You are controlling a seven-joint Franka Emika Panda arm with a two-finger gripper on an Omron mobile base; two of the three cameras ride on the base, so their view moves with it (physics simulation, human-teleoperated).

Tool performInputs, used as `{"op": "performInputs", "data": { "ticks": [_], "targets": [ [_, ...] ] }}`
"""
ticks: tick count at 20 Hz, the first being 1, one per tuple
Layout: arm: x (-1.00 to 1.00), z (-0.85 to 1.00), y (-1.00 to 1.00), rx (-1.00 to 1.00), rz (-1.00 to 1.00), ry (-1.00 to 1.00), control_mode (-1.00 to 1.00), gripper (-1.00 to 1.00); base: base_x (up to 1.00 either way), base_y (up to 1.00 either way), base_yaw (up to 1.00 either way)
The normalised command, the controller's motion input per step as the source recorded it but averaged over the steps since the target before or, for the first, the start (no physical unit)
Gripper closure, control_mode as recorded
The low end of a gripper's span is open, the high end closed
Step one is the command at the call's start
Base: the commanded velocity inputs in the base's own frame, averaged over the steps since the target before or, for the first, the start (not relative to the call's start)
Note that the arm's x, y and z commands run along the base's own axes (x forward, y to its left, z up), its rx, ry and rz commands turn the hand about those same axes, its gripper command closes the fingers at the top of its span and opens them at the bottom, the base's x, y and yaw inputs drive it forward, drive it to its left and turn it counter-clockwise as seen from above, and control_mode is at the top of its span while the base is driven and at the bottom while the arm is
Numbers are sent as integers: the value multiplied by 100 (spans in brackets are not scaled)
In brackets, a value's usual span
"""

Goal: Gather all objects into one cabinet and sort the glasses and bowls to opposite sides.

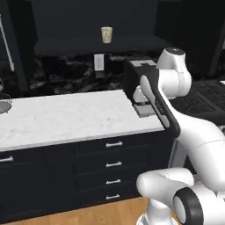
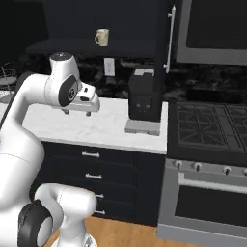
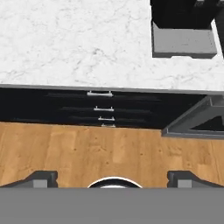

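The wide matte-black wall cabinet point(image 1: 94, 44) stands open, and on its long dark shelf sits the small cream-tan mug point(image 1: 107, 34), upright and alone; below it lies the smooth white marbled counter point(image 1: 66, 116), with a black boxy coffee machine point(image 2: 143, 96) on a grey base at its end. The two-finger gripper point(image 2: 77, 112) hangs above the counter with its jaws spread wide, holding nothing and touching nothing.
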Motion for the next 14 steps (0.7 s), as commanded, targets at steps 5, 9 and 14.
{"op": "performInputs", "data": {
  "ticks": [5, 9, 14],
  "targets": [
    [0, 0, 0, 0, 0, 0, 100, -100, 99, 66, -35],
    [0, 0, 0, 0, 0, 0, 100, -100, 71, 100, -20],
    [0, 0, 0, 0, 0, 0, 100, -100, 56, 90, -9]
  ]
}}
